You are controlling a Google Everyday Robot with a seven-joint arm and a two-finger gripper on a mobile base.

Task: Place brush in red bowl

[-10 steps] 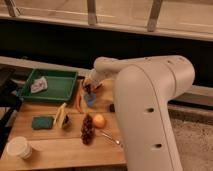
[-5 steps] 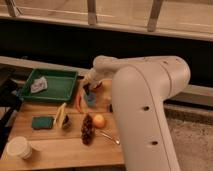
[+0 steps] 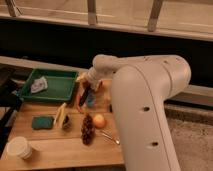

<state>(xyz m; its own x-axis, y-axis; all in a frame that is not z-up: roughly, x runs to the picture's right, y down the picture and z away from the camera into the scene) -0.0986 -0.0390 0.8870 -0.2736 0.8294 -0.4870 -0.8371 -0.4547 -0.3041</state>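
Note:
The gripper [image 3: 88, 91] hangs at the end of the white arm over the back middle of the wooden table [image 3: 55, 145]. It is open, and one finger is a slim dark thing that slants down and to the left from it. The red bowl [image 3: 79, 103] is mostly hidden under the gripper. Only orange-red slivers of it show, to the left and right of the wrist. Whether the dark finger's tip is over the bowl, in it or clear of it, I cannot tell.
A blue cup [image 3: 92, 102] sits near the gripper. A green tray [image 3: 60, 87] holding a crumpled grey item stands at back left. In front lie a green sponge [image 3: 42, 122], a banana [image 3: 61, 115], dark grapes [image 3: 87, 129], an orange [image 3: 99, 121], a spoon [image 3: 109, 136] and a white cup [image 3: 19, 147].

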